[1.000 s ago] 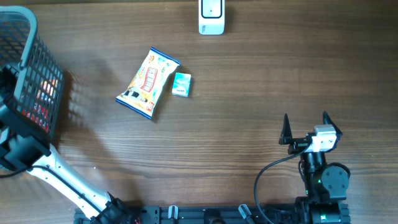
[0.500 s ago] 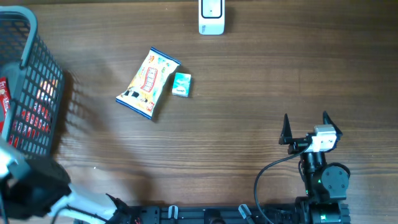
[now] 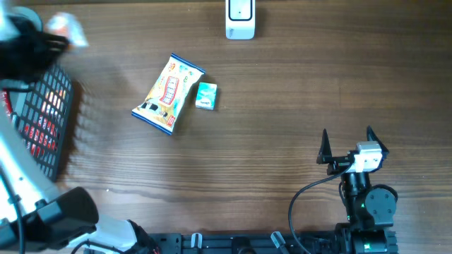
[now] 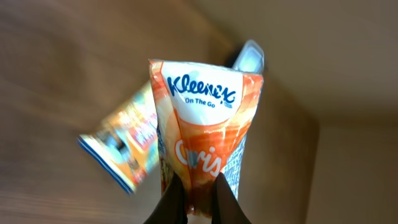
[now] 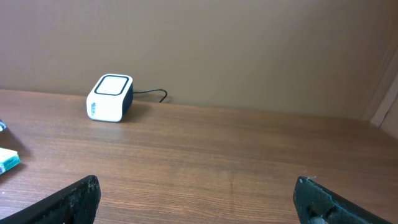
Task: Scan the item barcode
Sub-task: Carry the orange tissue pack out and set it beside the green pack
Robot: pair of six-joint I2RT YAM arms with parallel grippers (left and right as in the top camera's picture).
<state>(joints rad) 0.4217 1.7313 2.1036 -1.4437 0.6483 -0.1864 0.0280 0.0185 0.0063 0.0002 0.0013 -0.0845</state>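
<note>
Overhead, motion blur smears the left end effector (image 3: 44, 39) at 10 o'clock into a dark mass, and the pack (image 3: 68, 28) at its tip reads only as a pale orange-white smudge. The arm covers the top of the basket (image 3: 60, 116), whose left side is cut off by the frame edge. Red packaging shows through the mesh but cannot be made out.

Left wrist view settles the grip. The fingers (image 4: 176, 202) are pressed onto the lower end of the pack, an orange and white Kleenex one held up off the surface (image 3: 296, 92). Its bottom edge is hidden between them. Behind it the bag (image 4: 118, 146) is blurred and partly covered, and only a white corner of the scanner (image 4: 250, 56) peeks past the pack at 1 o'clock.

Overhead, the scanner sits at 12 o'clock with its top cut off, and the bag and box (image 3: 205, 95) lie just beside each other left of centre. The right end effector (image 3: 347, 135) stands at 4 o'clock, spread wide and empty; its wrist view shows only two fingertips at the lower corners.

Half a second ago the left arm lay low at 8 o'clock with the basket rim in full view. Now it is up at 10 o'clock with the pack. Bag, box, scanner and right arm have not moved.
</note>
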